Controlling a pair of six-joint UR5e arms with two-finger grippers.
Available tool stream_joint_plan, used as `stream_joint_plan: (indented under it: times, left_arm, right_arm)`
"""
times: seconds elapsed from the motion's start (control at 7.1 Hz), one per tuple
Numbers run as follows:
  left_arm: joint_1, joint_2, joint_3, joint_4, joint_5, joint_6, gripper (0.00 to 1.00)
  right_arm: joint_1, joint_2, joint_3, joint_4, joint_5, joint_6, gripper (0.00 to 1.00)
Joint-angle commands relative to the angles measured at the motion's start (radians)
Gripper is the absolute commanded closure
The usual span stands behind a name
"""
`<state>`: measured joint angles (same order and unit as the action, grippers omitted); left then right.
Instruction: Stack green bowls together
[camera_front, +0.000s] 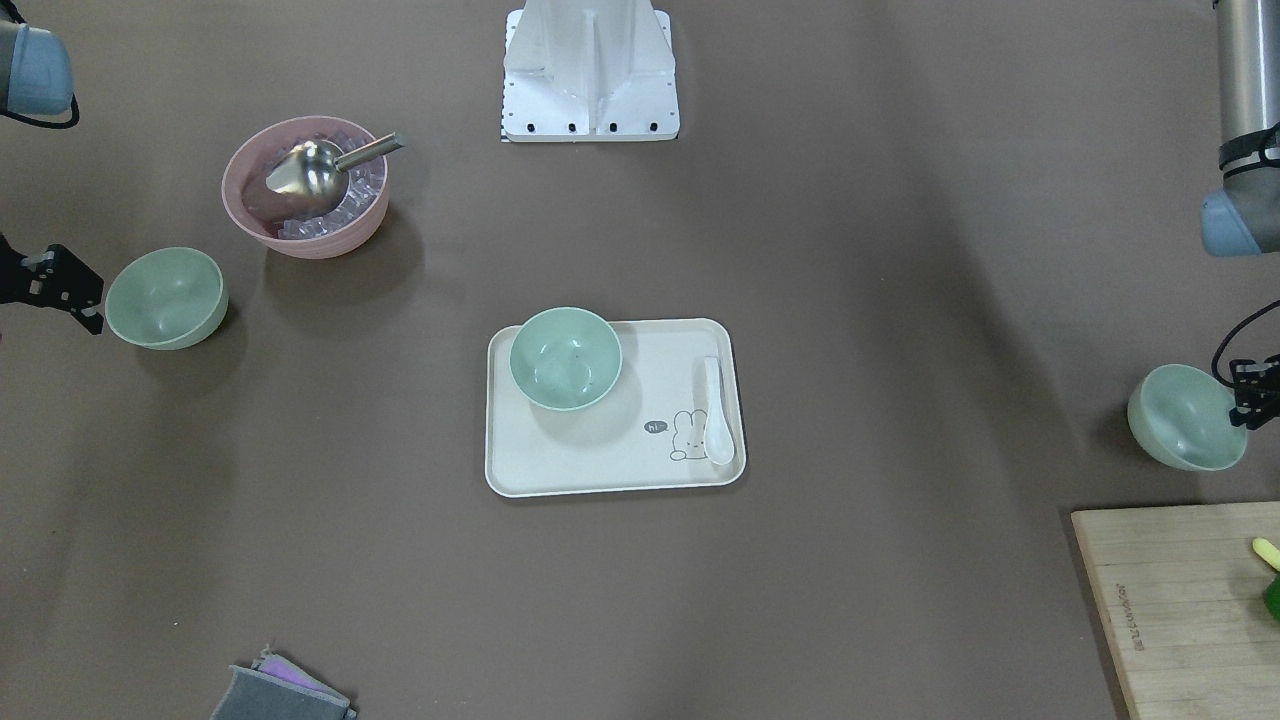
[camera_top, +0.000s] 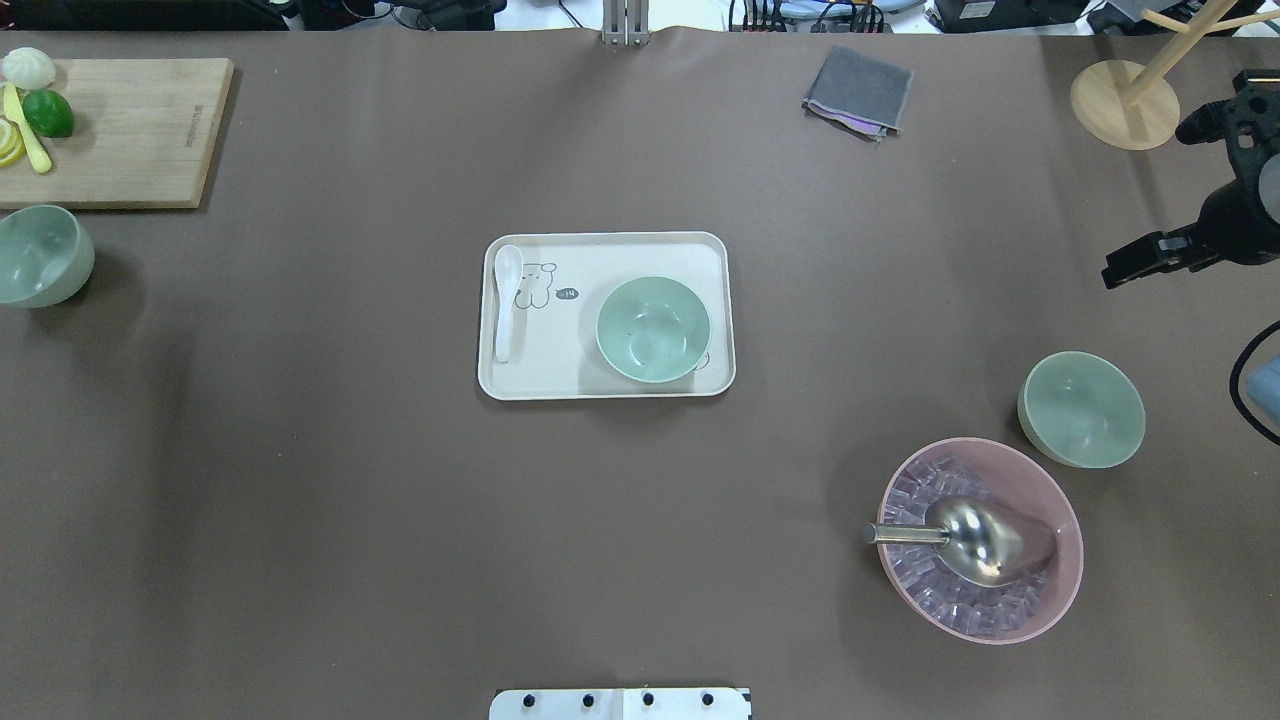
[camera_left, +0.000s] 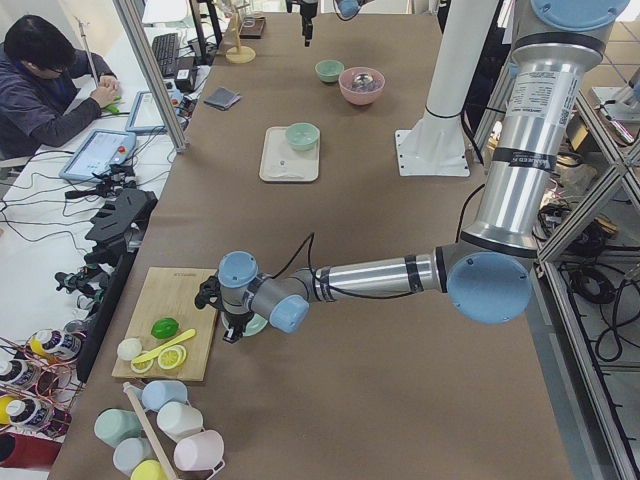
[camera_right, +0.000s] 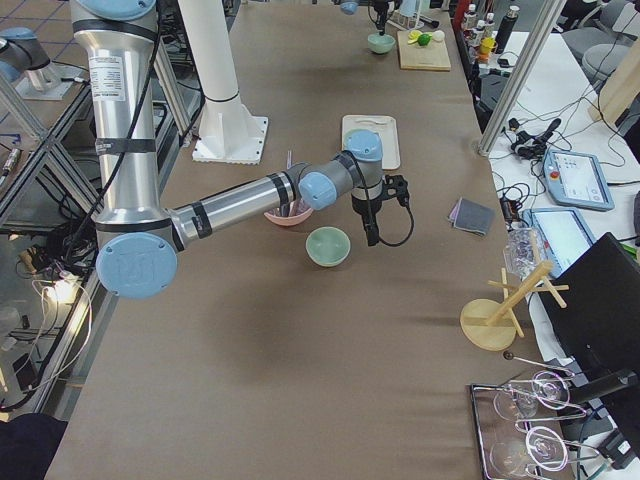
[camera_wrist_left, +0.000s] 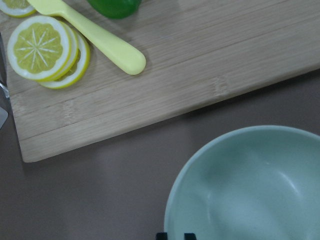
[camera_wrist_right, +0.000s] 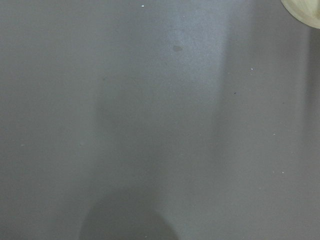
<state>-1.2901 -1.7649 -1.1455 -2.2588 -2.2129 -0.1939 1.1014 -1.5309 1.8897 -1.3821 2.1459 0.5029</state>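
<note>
– Green bowls (camera_top: 653, 329): where are they found?

– Three are seen. The first bowl (camera_front: 565, 358) is set upright on the tray (camera_top: 560, 360), toward the tray's right end and its edge nearest the robot. The second bowl (camera_top: 40, 255) is placed well to the tray's left. The third bowl (camera_top: 1081, 409) is placed well to the tray's right and a little nearer the robot. All three are set apart from one another.

– How is the left arm (camera_left: 370, 275) posed?

– Its forearm is stretched low and level over the table, away from the tray, and the wrist is bent down at the second bowl. The left gripper (camera_wrist_left: 175, 236) is partly open above that bowl. The fingertips (camera_wrist_left: 189, 236) are seen close together.

– And the right arm (camera_right: 240, 195)?

– Its forearm is also held out level, and the right gripper (camera_right: 372, 238) is pointed straight down. The gripper is held near the third bowl, on the side away from the tray, and no contact is seen. Whether its jaws are parted cannot be told, since only bare table is shown in the right wrist view.
</note>
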Motion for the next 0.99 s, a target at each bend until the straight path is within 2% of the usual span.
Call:
stream_joint_plan:
  times: [0.0,0.56,0.85]
  left_arm:
    - [0.000,-0.007,-0.007,0.004,-0.045,-0.004,0.76]
    - [-0.005,-0.025,-0.008,0.010,-0.097,-0.071,0.76]
    - [-0.014,-0.039,-0.007,0.045,-0.097,-0.090,0.70]
  right_arm:
    - [0.000,0.000,0.000,0.000,-0.001,0.000,0.01]
    - [0.000,-0.008,-0.003,0.029,-0.012,0.000,0.01]
    - [0.000,-0.018,-0.011,0.067,-0.012,0.000,0.01]
